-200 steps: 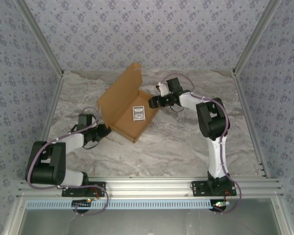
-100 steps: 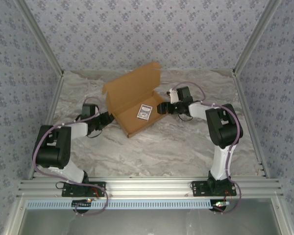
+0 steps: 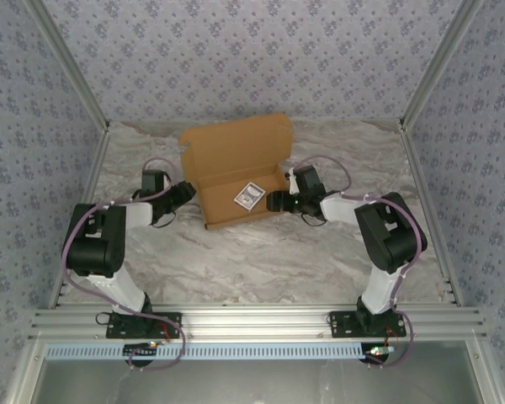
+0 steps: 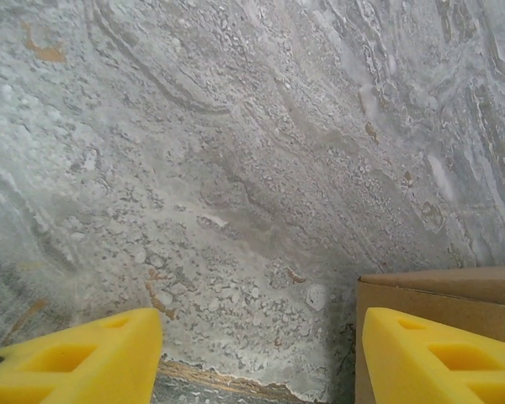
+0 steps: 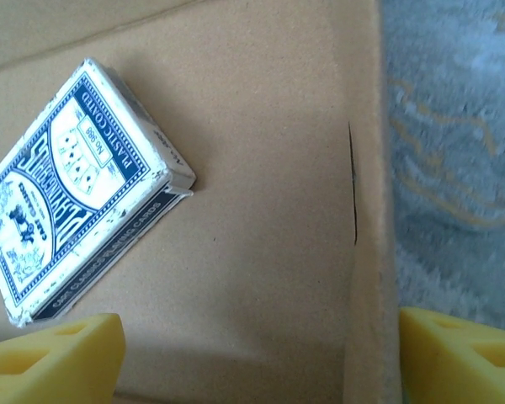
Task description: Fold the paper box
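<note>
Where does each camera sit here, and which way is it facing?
Top external: above and behind the robot, looking down and forward at the table; left pincer and right pincer flank the paper box.
Left wrist: behind the left pincer, open at the bottom edge, facing down at the table beside a box corner.
Right wrist: behind the right pincer, also open, looking down into the box at a card pack.
Shared: box in all three; card pack in top and right wrist.

In paper box (image 3: pixel 236 147): card deck (image 3: pixel 247 196). Left of box: left pincer (image 3: pixel 185 192); right: right pincer (image 3: pixel 273 202).
</note>
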